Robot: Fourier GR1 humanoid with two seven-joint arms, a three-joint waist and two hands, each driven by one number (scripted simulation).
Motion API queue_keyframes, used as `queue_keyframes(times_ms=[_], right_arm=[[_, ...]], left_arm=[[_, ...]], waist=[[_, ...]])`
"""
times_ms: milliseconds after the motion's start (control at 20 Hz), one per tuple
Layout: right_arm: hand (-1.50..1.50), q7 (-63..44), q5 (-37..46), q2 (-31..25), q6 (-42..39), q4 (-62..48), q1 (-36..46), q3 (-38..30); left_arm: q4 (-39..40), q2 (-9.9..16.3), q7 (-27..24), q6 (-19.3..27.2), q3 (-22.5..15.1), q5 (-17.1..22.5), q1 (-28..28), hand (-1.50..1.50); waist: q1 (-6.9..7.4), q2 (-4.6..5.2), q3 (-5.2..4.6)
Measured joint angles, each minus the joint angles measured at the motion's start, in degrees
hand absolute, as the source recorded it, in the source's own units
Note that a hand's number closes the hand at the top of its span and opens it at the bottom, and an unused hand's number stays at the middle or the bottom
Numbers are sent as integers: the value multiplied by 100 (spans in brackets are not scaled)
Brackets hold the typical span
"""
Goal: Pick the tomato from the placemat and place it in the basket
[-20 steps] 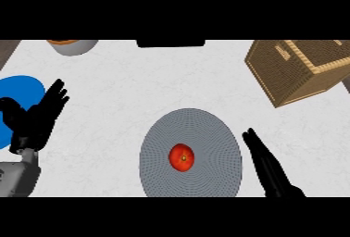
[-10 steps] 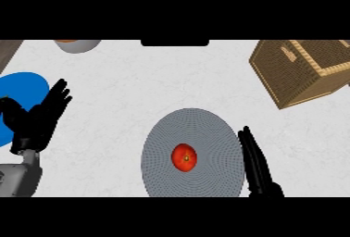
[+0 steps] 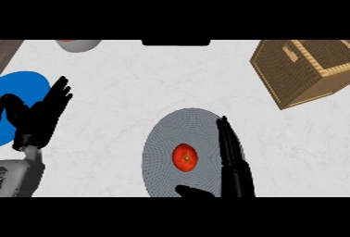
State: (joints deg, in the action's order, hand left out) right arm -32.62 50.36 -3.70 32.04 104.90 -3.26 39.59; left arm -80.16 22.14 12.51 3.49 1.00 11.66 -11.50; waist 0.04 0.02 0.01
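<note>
At the bottom of the frame the right hand (image 3: 231, 152) comes up edge-on over the grey round placemat (image 3: 164, 134), fingers straight and close together, thumb out low toward the left — holding nothing. The tomato (image 3: 184, 156) sits on the mat just left of those fingers, apart from them. At the left edge the left hand (image 3: 40, 115) rests open, fingers up, over a blue plate (image 3: 21, 85). Farther off, upper right, stands the woven basket (image 3: 301, 71); a grey bowl (image 3: 77, 45) shows at the upper left.
</note>
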Motion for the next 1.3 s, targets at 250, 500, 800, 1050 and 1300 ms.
queue_keyframes(times_ms=[250, 500, 800, 1050, 1300], right_arm=[[-150, -189, -41, 202, -266, -419, 294, -69], [-150, 40, -78, 236, -242, -726, 220, -127], [-150, 562, -323, 112, -104, -702, -113, -119], [-150, 993, -527, 148, -94, -758, -196, -59], [-150, 1194, -463, 247, -70, -983, -183, -52]], left_arm=[[18, -149, -79, -39, 67, -163, 56, 0], [84, -202, -160, -234, 240, -250, 99, 0], [255, -295, -131, -353, 386, -375, -60, 0], [296, -368, -141, -436, 500, -430, -86, 0], [200, -464, -89, -487, 544, -546, -40, 0]], waist=[[-1, -2, -1], [-5, -2, -1], [-15, -4, -1], [-13, -4, 0], [-11, -3, -1]])
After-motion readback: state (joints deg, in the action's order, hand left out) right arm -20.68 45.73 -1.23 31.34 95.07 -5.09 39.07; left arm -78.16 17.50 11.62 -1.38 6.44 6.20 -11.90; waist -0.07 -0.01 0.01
